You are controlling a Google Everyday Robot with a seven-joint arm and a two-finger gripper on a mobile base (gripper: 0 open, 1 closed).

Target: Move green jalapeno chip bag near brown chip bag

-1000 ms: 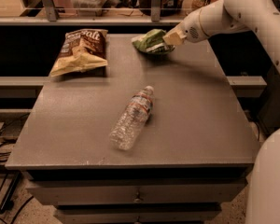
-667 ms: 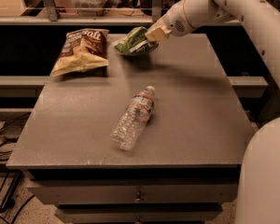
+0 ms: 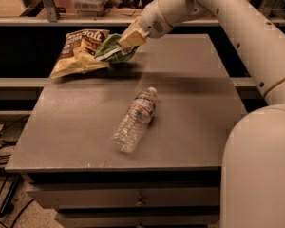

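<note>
Grey tabletop point(image 3: 85, 127), matte and speckled, sits over a cabinet with drawer fronts point(image 3: 140, 198) below its front edge. Behind the far edge I see a dark gap and a low shelf with metal uprights; what stands on that shelf is too dim to identify. Cables point(image 3: 2, 141) lie on the floor at the left.

I note the green jalapeno chip bag point(image 3: 113, 51) at the far left part of the table, tilted, with a shadow on the surface beneath its right side. The gripper point(image 3: 128, 38) is at the bag's upper right edge, its tan fingers opening at the crinkled foil. The bag is down and to the left of the gripper.

The bag's left edge overlaps the right side of the brown chip bag point(image 3: 78, 51) as I see it; I cannot tell whether they touch. The brown bag lies flat near the far left corner, lettering up.

A clear water bottle point(image 3: 134, 120) lies on its side near the table's middle, cap toward the far right, well apart from both bags.

The white arm point(image 3: 228, 18) reaches in from the right, above the robot's body point(image 3: 259, 175).
</note>
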